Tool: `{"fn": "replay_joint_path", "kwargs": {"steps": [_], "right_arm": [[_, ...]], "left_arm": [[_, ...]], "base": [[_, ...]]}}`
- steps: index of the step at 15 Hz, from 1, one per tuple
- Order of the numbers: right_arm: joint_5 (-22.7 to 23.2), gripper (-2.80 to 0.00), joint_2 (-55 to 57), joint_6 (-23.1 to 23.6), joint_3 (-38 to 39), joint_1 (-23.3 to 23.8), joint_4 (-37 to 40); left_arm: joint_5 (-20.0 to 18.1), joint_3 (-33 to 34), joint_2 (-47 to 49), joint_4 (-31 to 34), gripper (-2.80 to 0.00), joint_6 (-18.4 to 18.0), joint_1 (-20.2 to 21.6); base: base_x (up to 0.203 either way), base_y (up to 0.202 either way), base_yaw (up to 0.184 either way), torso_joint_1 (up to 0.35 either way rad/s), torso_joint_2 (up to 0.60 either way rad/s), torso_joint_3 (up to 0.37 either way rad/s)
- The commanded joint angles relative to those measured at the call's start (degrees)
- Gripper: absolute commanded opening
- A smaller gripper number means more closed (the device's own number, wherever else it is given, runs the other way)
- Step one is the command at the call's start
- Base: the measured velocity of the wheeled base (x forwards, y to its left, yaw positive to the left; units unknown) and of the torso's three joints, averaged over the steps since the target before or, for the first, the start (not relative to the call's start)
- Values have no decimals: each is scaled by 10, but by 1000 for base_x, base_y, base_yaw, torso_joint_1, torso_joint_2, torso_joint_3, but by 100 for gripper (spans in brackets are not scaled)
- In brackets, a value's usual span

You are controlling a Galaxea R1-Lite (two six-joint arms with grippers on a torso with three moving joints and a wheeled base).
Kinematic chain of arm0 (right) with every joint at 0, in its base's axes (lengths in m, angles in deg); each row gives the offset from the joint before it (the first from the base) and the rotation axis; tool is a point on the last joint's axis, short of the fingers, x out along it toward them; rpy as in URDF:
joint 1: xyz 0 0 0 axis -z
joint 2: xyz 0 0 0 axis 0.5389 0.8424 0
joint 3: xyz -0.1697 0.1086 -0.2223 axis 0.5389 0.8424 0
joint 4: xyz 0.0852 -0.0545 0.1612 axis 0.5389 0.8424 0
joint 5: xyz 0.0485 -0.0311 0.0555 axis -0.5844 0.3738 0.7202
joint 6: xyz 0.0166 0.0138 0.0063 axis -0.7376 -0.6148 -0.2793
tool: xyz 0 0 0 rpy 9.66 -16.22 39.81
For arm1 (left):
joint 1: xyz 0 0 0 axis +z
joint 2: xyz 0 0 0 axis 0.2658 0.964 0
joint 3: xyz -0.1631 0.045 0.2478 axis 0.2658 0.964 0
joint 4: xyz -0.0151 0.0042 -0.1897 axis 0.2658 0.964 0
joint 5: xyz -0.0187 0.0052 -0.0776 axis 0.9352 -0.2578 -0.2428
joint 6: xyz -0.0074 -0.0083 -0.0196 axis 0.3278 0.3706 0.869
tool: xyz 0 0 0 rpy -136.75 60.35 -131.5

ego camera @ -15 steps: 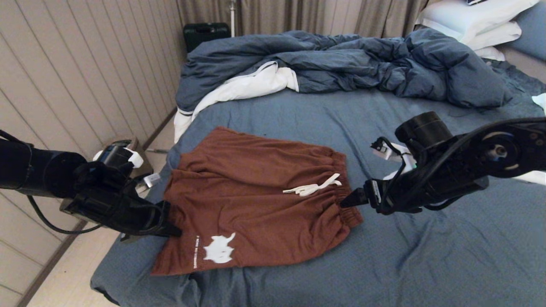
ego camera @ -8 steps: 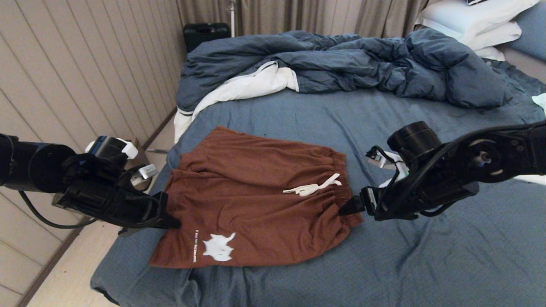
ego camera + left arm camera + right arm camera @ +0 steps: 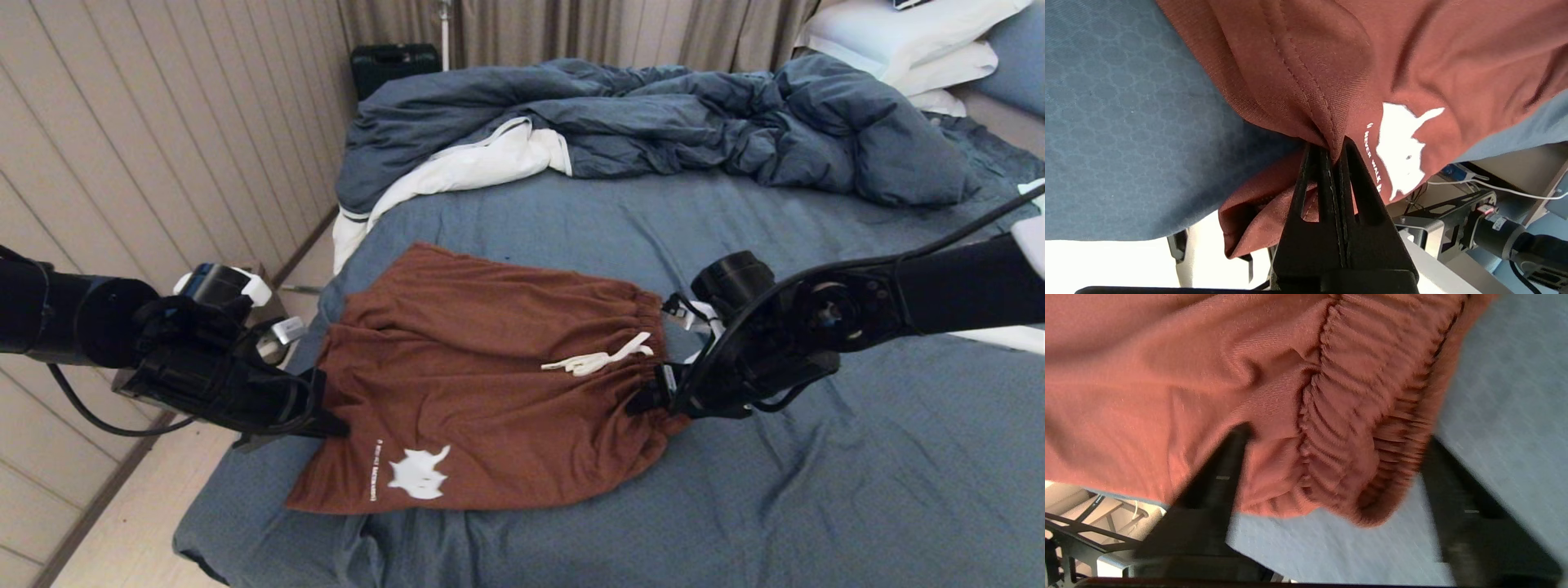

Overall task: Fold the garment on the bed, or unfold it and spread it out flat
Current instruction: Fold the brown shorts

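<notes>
Two grippers at the shorts (image 3: 490, 384), spread on the bed (image 3: 816, 490). Left gripper (image 3: 331, 425) clenched on the leg hem. Right gripper (image 3: 645, 398) advanced since a second ago, jaws wide, now straddling the waistband (image 3: 1367, 428). Probably about to pinch, then fold.

Soft, even indoor light with faint shadows; the right wrist view is motion-blurred around its jaws, with blown-out white glare beneath the left jaws.

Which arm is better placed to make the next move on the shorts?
Probably right: the right tool is open astride the shorts' waistband and needs only to close. The left tool is already clamped on the hem.
</notes>
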Motion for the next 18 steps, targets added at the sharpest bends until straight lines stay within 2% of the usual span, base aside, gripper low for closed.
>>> {"fn": "replay_joint_path", "kwargs": {"steps": [1, 9, 12, 15, 18], "right_arm": [[1, -280, 19, -3, -10, -7, 2], [1, -280, -40, 0, 20, 2, 3], [2, -280, -94, 3, 64, 11, 4], [3, -280, -149, 5, 116, 11, 5], [5, -280, -210, 16, 177, 11, 4]], "left_arm": [[-3, -1, 7, 1, -280, 1, 0], [-3, -5, -3, 10, -280, 4, -1], [-3, -5, -15, 11, -280, 21, -1], [-18, -2, -49, 65, -280, 27, -1], [-34, 14, -87, 140, -280, 11, -2]], "base": [[0, 0, 0, 0, 0, 0], [0, 0, 0, 0, 0, 0], [0, 0, 0, 0, 0, 0], [0, 0, 0, 0, 0, 0], [0, 0, 0, 0, 0, 0]]}}
